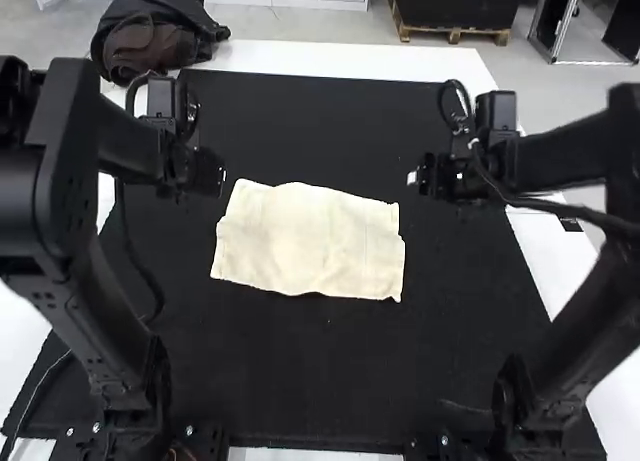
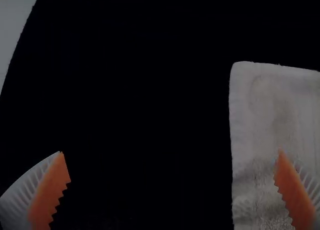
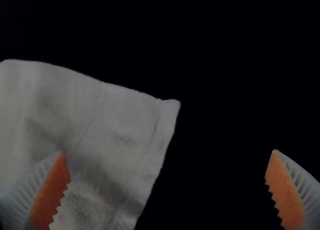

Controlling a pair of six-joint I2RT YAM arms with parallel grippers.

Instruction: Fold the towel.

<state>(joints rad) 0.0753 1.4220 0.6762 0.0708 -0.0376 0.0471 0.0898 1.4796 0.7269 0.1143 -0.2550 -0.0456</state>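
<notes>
A cream towel (image 1: 308, 243) lies as a slightly rumpled rectangle in the middle of the black mat. Just beyond its left edge in the high view is my left gripper (image 1: 222, 176). My right gripper (image 1: 412, 178) hovers off the towel's far right corner. In the left wrist view the left gripper (image 2: 171, 166) has its fingers wide apart, one of them over the towel (image 2: 272, 115). The right gripper (image 3: 167, 165) is likewise spread in the right wrist view, one finger above the towel (image 3: 95, 125) and the other over black mat.
The black mat (image 1: 300, 381) covers most of the white table (image 1: 350, 59). A dark bag (image 1: 155, 31) sits at the table's far left corner. Cables hang along both arms, one looping down onto the mat's left side.
</notes>
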